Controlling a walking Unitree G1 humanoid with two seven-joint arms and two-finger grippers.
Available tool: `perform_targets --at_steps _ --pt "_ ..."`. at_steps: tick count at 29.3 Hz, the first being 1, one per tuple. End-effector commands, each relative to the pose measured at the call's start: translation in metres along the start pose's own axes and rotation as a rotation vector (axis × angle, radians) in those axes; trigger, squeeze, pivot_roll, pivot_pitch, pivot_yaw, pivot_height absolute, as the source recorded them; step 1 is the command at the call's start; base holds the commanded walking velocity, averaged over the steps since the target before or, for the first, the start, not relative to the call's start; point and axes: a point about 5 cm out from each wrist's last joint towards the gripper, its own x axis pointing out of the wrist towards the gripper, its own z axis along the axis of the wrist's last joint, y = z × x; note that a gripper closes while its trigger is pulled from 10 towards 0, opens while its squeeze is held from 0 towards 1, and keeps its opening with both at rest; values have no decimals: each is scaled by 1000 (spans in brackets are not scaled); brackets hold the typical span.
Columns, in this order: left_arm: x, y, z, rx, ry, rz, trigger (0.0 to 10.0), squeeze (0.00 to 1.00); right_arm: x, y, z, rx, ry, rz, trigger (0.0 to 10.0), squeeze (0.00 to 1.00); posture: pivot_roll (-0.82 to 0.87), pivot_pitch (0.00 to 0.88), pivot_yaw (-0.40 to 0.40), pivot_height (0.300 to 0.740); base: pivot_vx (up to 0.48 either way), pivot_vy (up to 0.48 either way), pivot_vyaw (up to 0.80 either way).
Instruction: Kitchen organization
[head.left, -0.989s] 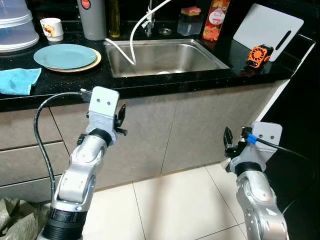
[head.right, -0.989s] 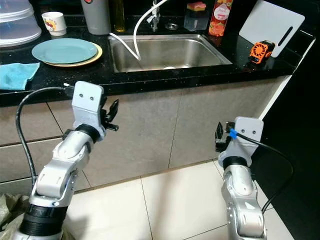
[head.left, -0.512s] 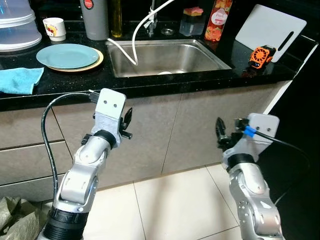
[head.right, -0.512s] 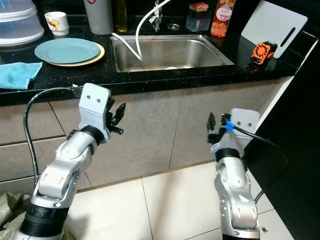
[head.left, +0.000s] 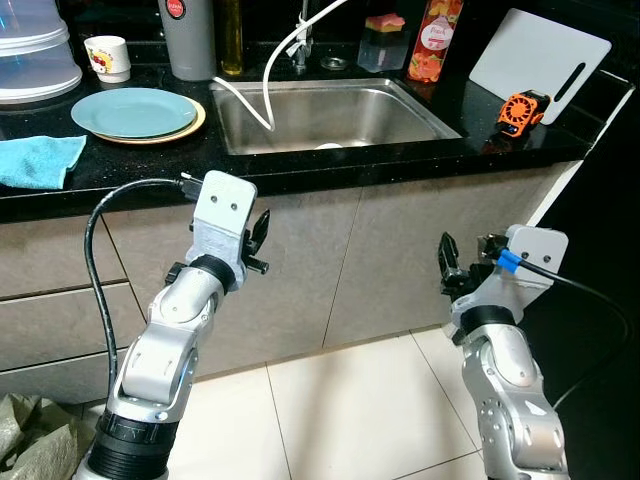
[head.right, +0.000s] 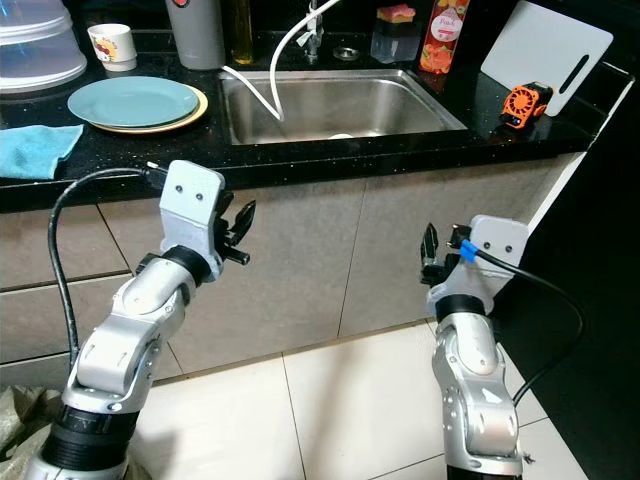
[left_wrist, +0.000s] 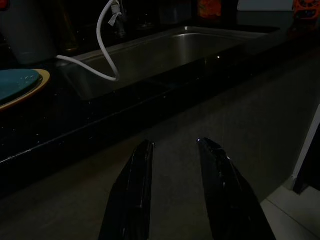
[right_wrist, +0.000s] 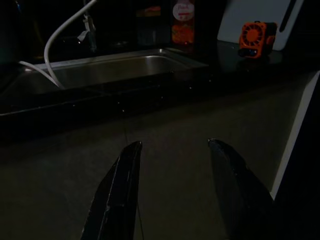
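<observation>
In front of the cabinet doors, below the black counter (head.left: 300, 175), I see both arms raised. My left gripper (left_wrist: 175, 145) has its fingers parted and holds nothing; my right gripper (right_wrist: 172, 145) is likewise spread and empty. On the counter, left of the steel sink (head.left: 330, 115), sits a teal plate (head.left: 132, 111) (stacked on a yellow one), with a blue cloth (head.left: 38, 160) just beside it.

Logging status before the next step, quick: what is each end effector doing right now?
Left end effector: open, holding nothing, raised before the cabinet front below the counter.
Right end effector: open, holding nothing, lower down by the cabinet front.
</observation>
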Motion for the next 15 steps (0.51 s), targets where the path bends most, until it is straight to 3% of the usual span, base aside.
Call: perform_targets --at_steps 1,15 --pt "-1 -3 1 -16 -4 -8 10000 0 1 2 -3 4 15 6 10000 0 193 15 -32 740 0 0 0" --pt "-2 -5 7 -28 -55 -18 10000 0 2 3 5 42 -30 8 10000 0 192 13 -33 740 0 0 0"
